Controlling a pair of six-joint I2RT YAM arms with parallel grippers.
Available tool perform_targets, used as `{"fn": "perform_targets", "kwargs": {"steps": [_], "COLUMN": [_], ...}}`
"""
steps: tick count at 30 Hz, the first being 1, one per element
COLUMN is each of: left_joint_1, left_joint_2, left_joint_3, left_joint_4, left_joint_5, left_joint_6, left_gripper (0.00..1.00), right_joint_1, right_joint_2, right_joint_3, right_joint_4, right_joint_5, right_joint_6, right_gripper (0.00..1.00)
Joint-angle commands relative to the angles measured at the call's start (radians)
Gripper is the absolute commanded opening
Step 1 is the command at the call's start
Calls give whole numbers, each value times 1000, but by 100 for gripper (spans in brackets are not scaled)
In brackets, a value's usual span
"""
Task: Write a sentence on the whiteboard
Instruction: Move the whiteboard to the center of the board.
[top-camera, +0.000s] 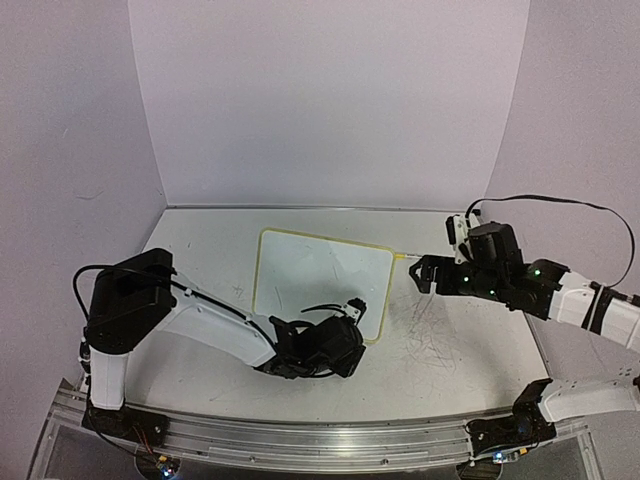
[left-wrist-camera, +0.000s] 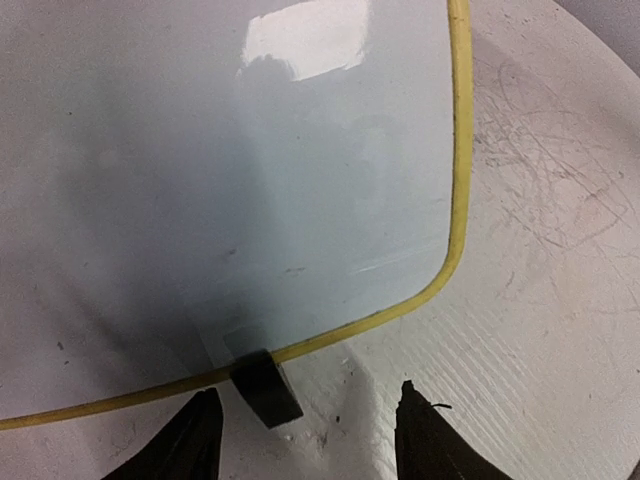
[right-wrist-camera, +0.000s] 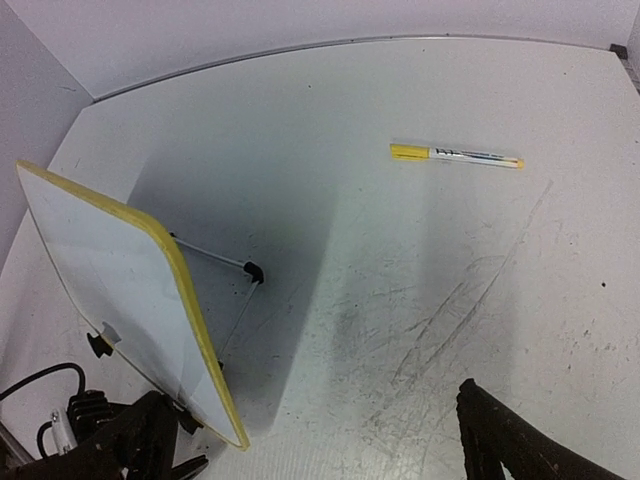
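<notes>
Mid-table, the whiteboard (top-camera: 320, 280) stands tilted on its wire prop (right-wrist-camera: 215, 255); surface apparently blank, no sentence legible through the glare. Left gripper (left-wrist-camera: 310, 435) spread empty astride the near-edge black clip (left-wrist-camera: 265, 388), likely to steady it. Right gripper (right-wrist-camera: 320, 440) spread, empty. Pen (right-wrist-camera: 455, 155) lies rightward, toward the far edge.

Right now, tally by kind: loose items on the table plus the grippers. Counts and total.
whiteboard: 1
marker pen, white with a yellow cap: 1
grippers: 2, left gripper and right gripper, both open
Total: 4
</notes>
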Motion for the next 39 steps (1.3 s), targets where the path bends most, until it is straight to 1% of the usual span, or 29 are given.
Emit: {"fn": "perform_targets", "kwargs": {"steps": [1,5,9,13,14,16,18,20,24,28,30,33,39], "left_joint_1": [1,26,80,169,208,262,312,356,426,463,468,477,483], "left_joint_2": [-204,-354,-522,-696,-739,-823,-883,-934,-1000,-1026,-1028,-1037,-1048], "left_joint_3": [-75,-161,-270,-388,-416,-461,-503,-531,-571,-585,-585,-583,-572], "left_joint_4": [17,-31,-73,-94,-96,-100,-107,-112,-117,-117,-112,-90,-60], "left_joint_5": [30,51,59,67,73,84,100,129,163,186,189,205,207], "left_joint_6": [20,4,-33,-73,-82,-95,-104,-109,-115,-114,-107,-92,-69], "left_gripper": [67,76,82,86,87,89,91,92,94,94,95,95,95], "right_joint_1": [97,231,371,429,429,432,434,438,446,447,448,451,450], "right_joint_2": [1,47,168,326,375,440,487,522,598,654,677,706,774], "right_joint_3": [67,109,160,167,163,161,156,151,177,206,224,246,314], "right_joint_4": [-46,-56,-46,36,60,91,133,161,170,160,146,115,33], "right_joint_5": [38,48,50,-40,-56,-79,-85,-74,-16,35,50,89,163], "right_joint_6": [69,149,228,319,347,397,434,473,508,526,532,540,537], "right_gripper": [98,98,98,98,97,89,81,76,69,60,54,43,38]}}
